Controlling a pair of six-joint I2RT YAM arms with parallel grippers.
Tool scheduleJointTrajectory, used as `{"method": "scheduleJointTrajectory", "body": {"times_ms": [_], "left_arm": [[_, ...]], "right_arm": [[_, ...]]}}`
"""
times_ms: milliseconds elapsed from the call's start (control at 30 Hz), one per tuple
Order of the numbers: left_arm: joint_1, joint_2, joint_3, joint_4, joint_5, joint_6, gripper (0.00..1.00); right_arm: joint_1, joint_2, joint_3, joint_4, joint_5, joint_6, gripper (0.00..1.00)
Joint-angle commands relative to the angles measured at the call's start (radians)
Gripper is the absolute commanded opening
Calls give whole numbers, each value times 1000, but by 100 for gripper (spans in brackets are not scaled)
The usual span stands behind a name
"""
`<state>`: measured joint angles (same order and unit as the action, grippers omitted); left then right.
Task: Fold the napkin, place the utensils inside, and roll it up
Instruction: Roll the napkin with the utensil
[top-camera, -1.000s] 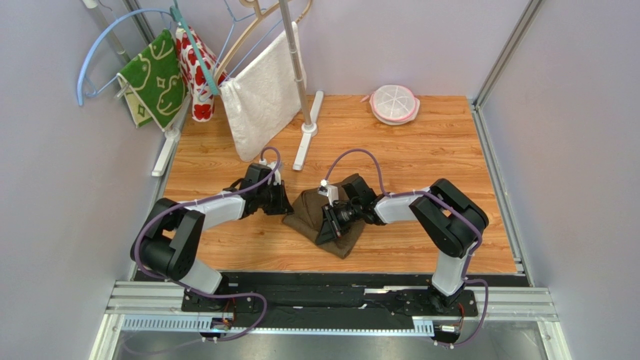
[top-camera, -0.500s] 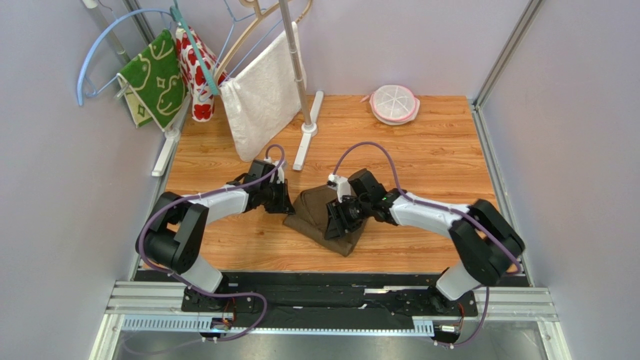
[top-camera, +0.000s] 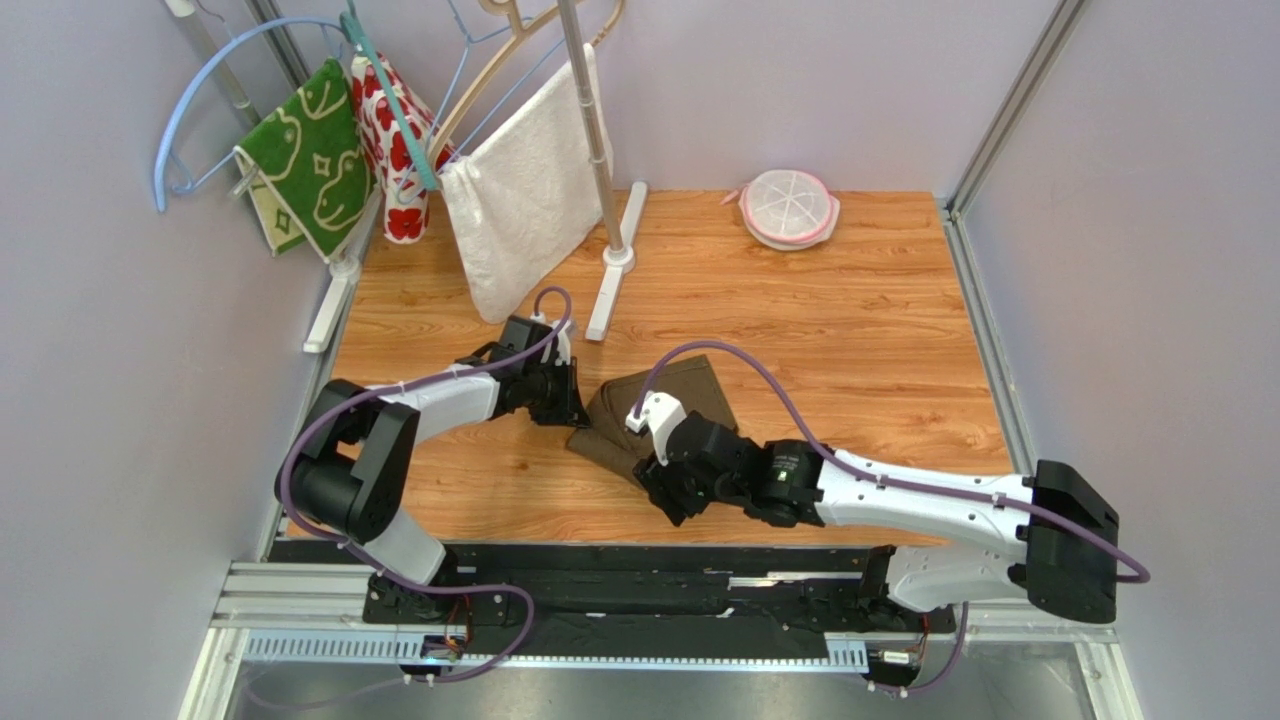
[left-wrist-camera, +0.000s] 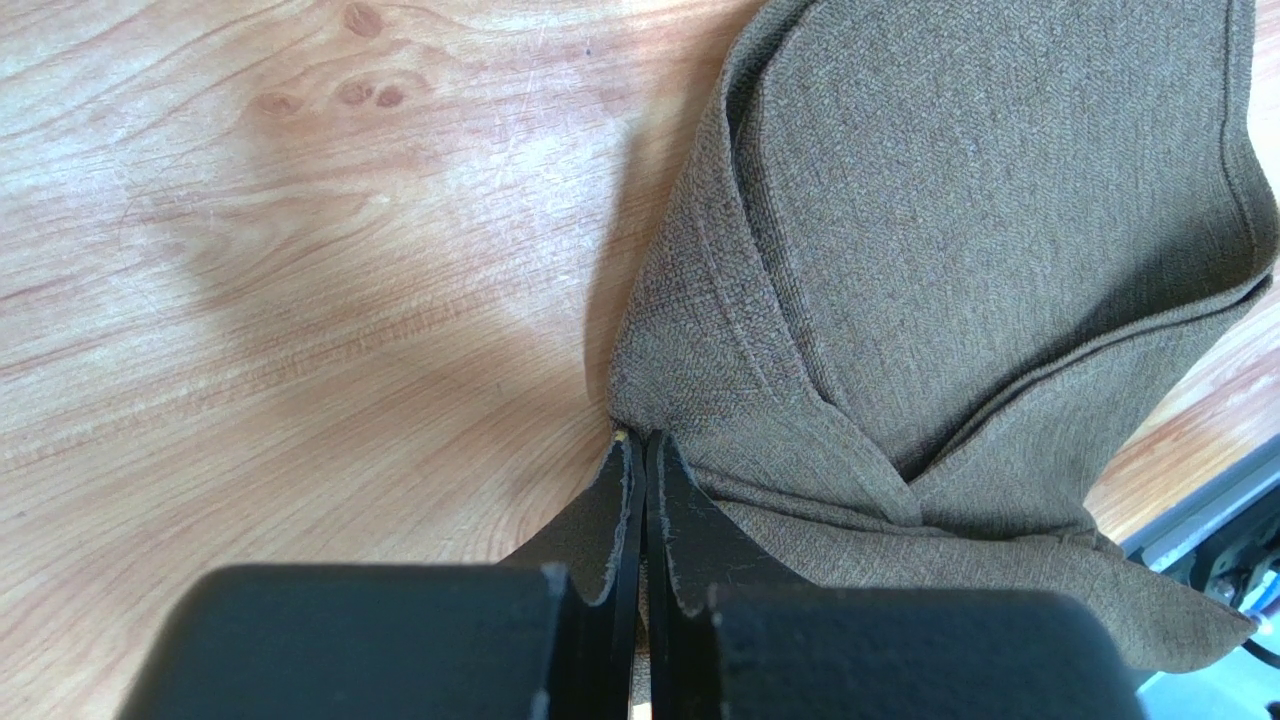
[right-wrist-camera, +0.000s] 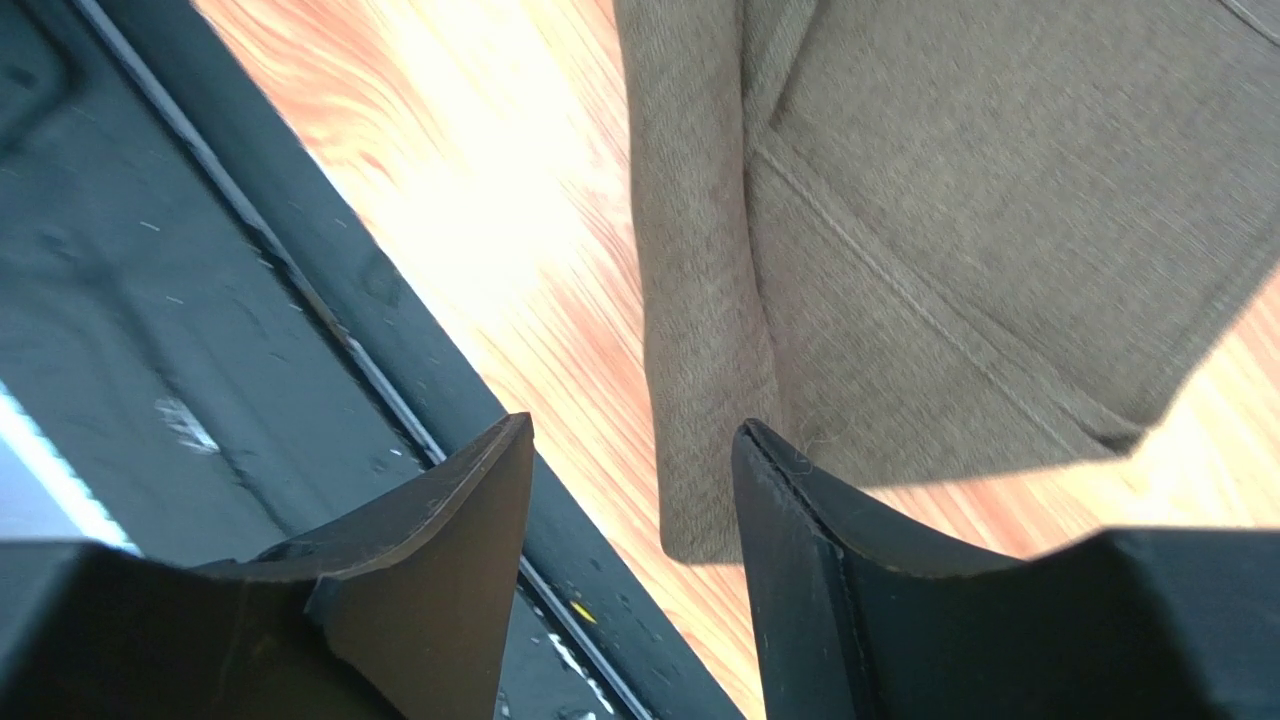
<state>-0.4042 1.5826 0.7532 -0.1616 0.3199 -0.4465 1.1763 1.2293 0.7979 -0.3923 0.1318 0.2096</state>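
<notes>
The dark brown napkin (top-camera: 688, 384) lies bunched in folded layers on the wooden table, a little left of centre. My left gripper (top-camera: 577, 414) is shut, its tips touching the napkin's (left-wrist-camera: 977, 225) left edge; in the left wrist view the left gripper (left-wrist-camera: 643, 441) has nothing visible between its fingers. My right gripper (top-camera: 669, 492) hangs open over the napkin's near corner. In the right wrist view the right gripper (right-wrist-camera: 631, 426) is empty, with the napkin (right-wrist-camera: 932, 225) just beyond it. The utensils are out of view.
A stand (top-camera: 601, 165) at the back left carries a white towel (top-camera: 526, 188), a green patterned cloth (top-camera: 313, 150), a red patterned cloth (top-camera: 394, 143) and hangers. A pink and white round dish (top-camera: 789, 207) sits at the back. The black base rail (right-wrist-camera: 226, 300) runs just below the right gripper.
My right arm has stretched out low and swung its gripper from on top of the napkin to its near corner, jaws now half open. The left gripper has stayed at the napkin's left edge.
</notes>
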Motion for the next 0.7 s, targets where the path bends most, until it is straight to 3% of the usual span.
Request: {"method": "scheduleJointTrajectory", "body": {"times_ms": [0, 667], "left_arm": [[1, 30, 15, -62, -39, 37, 0], [1, 43, 26, -72, -33, 40, 0]], "right_arm": [[60, 39, -3, -33, 202, 13, 54], [91, 213, -114, 105, 250, 42, 47]]}}
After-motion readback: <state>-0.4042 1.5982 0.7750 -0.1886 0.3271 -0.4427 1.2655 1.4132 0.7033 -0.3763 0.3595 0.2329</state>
